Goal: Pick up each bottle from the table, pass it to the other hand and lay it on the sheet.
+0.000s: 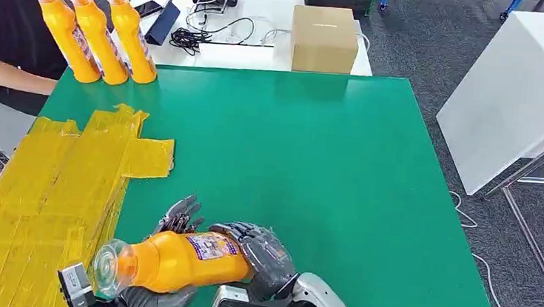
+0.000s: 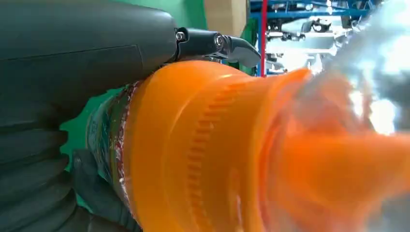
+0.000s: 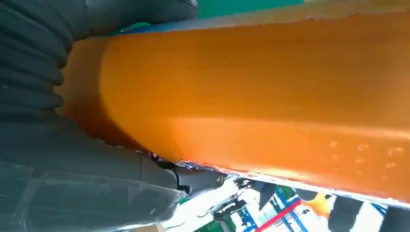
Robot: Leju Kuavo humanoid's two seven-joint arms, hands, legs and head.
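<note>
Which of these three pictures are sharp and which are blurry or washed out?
Head view: sharp and evenly lit, the held bottle and the three standing bottles crisp. Left wrist view: the bottle's neck end smears into blur, with blown-out glare behind. Right wrist view: the bottle is too close, soft and featureless, the background bright.

Bottle right of sheet

Bare green table mid-right; 3 upright bottles far-left.
</note>
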